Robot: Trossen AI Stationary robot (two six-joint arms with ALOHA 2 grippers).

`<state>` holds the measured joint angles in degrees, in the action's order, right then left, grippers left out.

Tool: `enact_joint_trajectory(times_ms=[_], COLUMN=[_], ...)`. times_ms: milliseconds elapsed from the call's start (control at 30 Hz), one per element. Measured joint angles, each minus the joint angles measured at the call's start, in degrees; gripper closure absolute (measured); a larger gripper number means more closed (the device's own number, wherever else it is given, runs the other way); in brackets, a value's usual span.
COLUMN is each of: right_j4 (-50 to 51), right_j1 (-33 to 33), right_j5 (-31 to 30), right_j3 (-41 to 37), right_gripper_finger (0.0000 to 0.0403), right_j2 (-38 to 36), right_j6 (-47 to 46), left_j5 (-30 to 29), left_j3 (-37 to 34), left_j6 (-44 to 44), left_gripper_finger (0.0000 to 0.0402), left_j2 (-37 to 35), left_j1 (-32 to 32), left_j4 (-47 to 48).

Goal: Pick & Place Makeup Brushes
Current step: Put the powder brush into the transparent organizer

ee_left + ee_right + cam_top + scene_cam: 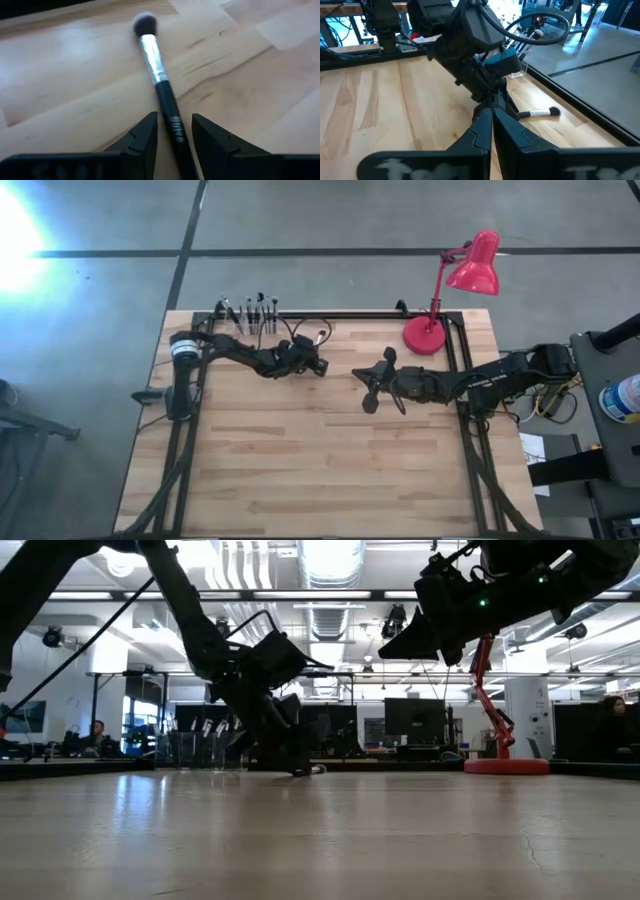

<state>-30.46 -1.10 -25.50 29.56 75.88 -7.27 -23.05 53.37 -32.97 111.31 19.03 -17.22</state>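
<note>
Overhead view: makeup brushes (250,313) stand as a cluster at the far-left edge of the table (320,470), bristle ends up, apparently in a holder. The left gripper (318,365) works low in the table's far half, just right of that cluster; the brush lying under it is too small to make out here. The right gripper (372,385) waits near the table's middle, left of a red desk lamp (455,290).

Low view: the left arm reaches down to the tabletop, its tip at the wood. The right arm hangs clear above. The lamp stands at the far right.

Left wrist view: one brush (162,92) lies flat on the wood. It has a glossy black handle, a silvery ferrule and a small dark, rounded bristle tuft. The handle's middle lies between the left fingers (142,135), which stand narrowly apart on either side; whether they touch it cannot be told. Judged light and rigid, with a smooth round handle liable to roll or slip. Bristles are soft and should not be pinched. The grip belongs on the handle, below the ferrule.

Right wrist view: the right fingers (517,132) are closed together, holding nothing. Beyond them the left gripper bears down on the handle, with ferrule and tuft pointing toward the table's far edge.
</note>
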Motion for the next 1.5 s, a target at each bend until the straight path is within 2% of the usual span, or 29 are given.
enact_joint_trajectory(times_ms=[233, 333, 467, 600, 700, 833, 933, 1067, 1200, 1367, 1500], right_j4=[0.09, 0.11, 0.16, 0.16, -0.03, -2.37, -6.89, -12.24, -16.06, -21.05, -29.09], right_j1=[0.0, 0.0, 0.0, 0.0, 0.0, 0.0, 0.04, 0.0, 0.04, 0.02, 0.02], right_j5=[0.0, 0.0, 0.0, 0.0, 0.0, 0.12, 2.83, 6.45, 8.0, 8.02, 8.02], right_j3=[0.0, -0.02, -0.4, -1.2, -2.33, -3.93, -5.33, -5.69, -5.25, -2.92, -0.95], right_gripper_finger=[0.039, 0.039, 0.039, 0.039, 0.039, 0.039, 0.039, 0.0388, 0.0366, 0.0312, 0.0268], right_j2=[0.0, 0.0, 0.0, 0.0, 0.0, 0.14, 1.05, 2.61, 5.17, 10.09, 14.78], right_j6=[0.0, 0.19, 0.41, 1.3, 1.64, 1.7, 1.95, 1.63, 0.29, -1.75, -2.97], left_j5=[0.14, 1.11, 0.88, 0.21, 0.23, 3.7, 7.06, 7.06, 6.56, 7.04, 9.08], left_j3=[0.12, 0.28, -0.94, -4.49, -9.34, -18.12, -25.1, -30.09, -31.45, -30.96, -30.16], left_j6=[6.84, 9.29, 11.56, 12.7, 12.96, 12.23, 11.66, 12.27, 14.17, 16.61, 17.96], left_gripper_finger=[0.0288, 0.0313, 0.0368, 0.0375, 0.0375, 0.0375, 0.0375, 0.0375, 0.0375, 0.0375, 0.0375], left_j2=[0.58, -0.14, -0.42, -1.11, -3.17, -7.98, -11.31, -15.3, -17.47, -18.74, -18.82], left_j1=[0.0, -0.05, -1.03, -2.51, -3.7, -5.72, -8.09, -11.67, -14.52, -17.17, -18.8], left_j4=[0.99, 5.55, 9.74, 8.25, 2.14, -12.94, -25.07, -40.85, -45.34, -50.15, -54.19])
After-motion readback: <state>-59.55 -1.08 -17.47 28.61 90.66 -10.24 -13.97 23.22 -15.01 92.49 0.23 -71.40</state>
